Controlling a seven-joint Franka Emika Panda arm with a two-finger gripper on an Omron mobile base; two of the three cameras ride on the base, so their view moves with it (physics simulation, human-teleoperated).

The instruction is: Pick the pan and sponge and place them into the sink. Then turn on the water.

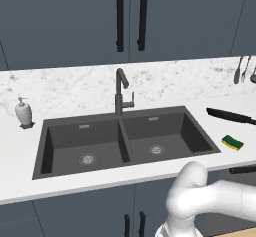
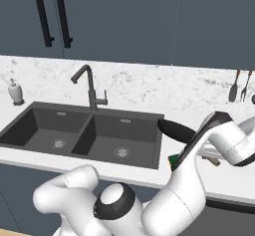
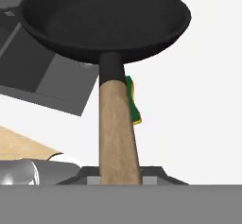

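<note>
Right base view: the arm bends right over the counter. The gripper grasps the pan by its handle, above the counter beside the sink, sponge beneath.

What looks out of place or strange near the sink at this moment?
Nothing looks spilled or damaged. The pan is off the counter, its wooden handle held in the end effector right of the sink. The sponge lies flat on the counter.
</note>
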